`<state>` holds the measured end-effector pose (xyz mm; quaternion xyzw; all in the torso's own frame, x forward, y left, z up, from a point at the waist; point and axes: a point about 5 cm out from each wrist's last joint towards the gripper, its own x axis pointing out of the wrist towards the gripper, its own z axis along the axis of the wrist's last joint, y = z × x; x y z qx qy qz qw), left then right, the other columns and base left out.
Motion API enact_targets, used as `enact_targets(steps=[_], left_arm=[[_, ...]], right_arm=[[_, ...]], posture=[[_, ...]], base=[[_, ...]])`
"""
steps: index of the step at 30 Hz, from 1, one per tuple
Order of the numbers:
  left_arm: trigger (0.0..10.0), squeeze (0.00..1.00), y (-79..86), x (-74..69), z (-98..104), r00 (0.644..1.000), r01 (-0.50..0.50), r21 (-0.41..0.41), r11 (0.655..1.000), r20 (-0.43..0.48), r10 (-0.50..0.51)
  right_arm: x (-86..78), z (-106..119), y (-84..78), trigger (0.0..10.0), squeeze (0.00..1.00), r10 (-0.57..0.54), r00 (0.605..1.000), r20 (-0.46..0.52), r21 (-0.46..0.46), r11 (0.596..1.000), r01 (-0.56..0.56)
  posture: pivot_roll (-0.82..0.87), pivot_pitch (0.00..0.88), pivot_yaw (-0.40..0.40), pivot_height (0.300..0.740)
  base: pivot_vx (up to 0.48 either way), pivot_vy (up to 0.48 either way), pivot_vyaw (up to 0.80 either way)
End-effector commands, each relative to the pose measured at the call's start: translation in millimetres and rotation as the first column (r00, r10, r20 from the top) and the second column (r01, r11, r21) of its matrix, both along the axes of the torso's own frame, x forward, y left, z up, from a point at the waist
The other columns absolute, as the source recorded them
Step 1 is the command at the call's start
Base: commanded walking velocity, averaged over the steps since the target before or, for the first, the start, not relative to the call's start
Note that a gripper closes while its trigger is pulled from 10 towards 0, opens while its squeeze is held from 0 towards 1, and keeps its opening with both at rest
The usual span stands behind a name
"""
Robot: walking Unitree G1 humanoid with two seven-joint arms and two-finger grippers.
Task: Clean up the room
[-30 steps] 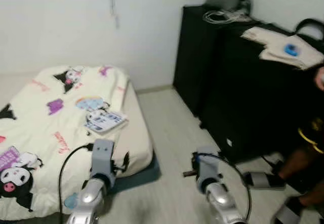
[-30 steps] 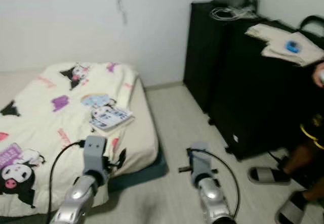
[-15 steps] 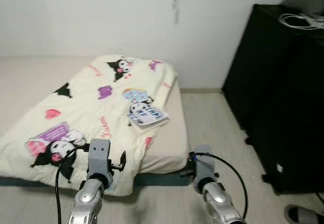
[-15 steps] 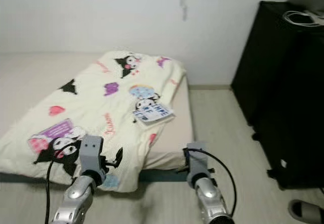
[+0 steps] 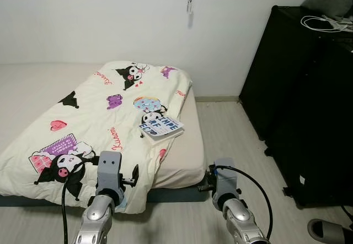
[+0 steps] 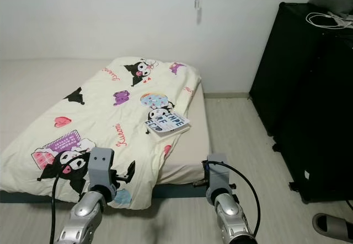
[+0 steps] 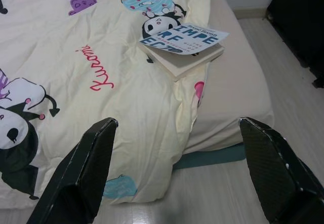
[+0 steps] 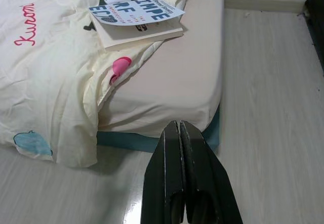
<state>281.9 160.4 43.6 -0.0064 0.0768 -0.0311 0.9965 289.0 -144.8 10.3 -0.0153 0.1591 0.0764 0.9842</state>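
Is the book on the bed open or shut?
Shut. The book lies flat on the blanket, cover up, its page block closed.

Quilt: soft matt cloth, cream, printed cartoon figures, lightly creased; the sheet at the bed's foot edge is smooth matt fabric. Book: paper, cover with slight sheen. Floor: pale wood-look boards, glossy; cabinet matt black; arms silver metal, fingers matt black plastic.
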Motion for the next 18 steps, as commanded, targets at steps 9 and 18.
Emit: enact_targets(steps=[9, 18], left_arm=[[10.0, 0.00, -0.2, -0.9, -3.8, 1.000, 0.001, 0.024, 1.000, -0.027, 0.000], [10.0, 0.00, -1.3, 0.6, -1.2, 1.000, 0.008, 0.006, 1.000, -0.011, -0.008]], right_arm=[[-3.0, -4.4, -0.9, 10.0, 0.00, -0.009, 1.000, -0.025, 0.005, 1.000, 0.009], [-3.0, -4.2, -1.1, 10.0, 0.00, -0.009, 1.000, -0.025, 0.007, 1.000, 0.009]], posture=[[0.01, 0.109, -0.013, 0.740], [0.00, 0.109, -0.014, 0.740]], base=[[0.000, 0.000, 0.00], [0.216, 0.000, 0.00]])
